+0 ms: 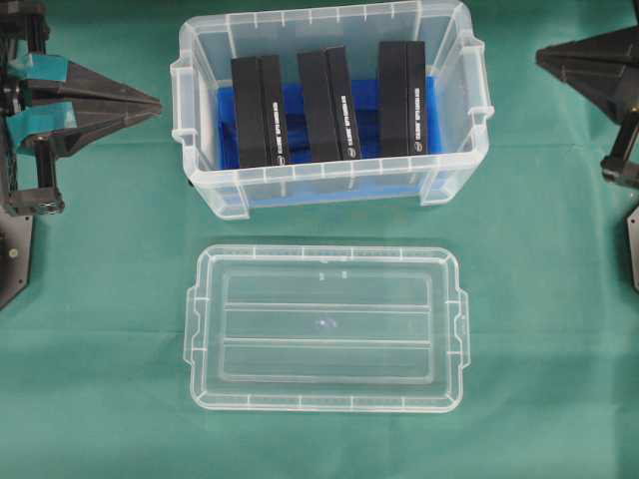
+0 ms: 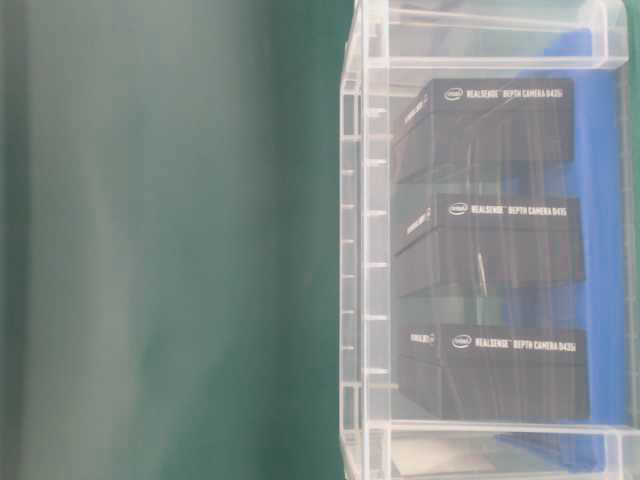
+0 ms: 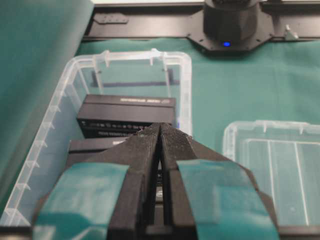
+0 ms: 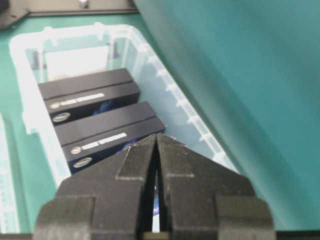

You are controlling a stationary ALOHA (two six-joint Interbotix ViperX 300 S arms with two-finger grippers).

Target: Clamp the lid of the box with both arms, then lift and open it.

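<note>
The clear flat lid (image 1: 326, 329) lies on the green cloth in front of the box, apart from it; its corner also shows in the left wrist view (image 3: 280, 170). The deep clear box (image 1: 185, 80) stands uncovered, with a blue liner and three black blocks (image 1: 329, 100) upright inside. My left gripper (image 1: 155, 102) hovers left of the box, shut, with nothing between its jaws; its tip (image 3: 160, 127) stops short of the box (image 3: 185, 90). To the right of the box, my right gripper (image 1: 539, 57) is also shut and empty, its tip (image 4: 157, 136) short of the box rim (image 4: 150, 55).
Green cloth covers the table. The left arm's base plate (image 1: 15, 249) sits at the left edge and the right arm's frame (image 1: 624, 160) at the right edge. The table-level view shows the box wall (image 2: 365, 250), the blocks, the blue liner and the green cloth.
</note>
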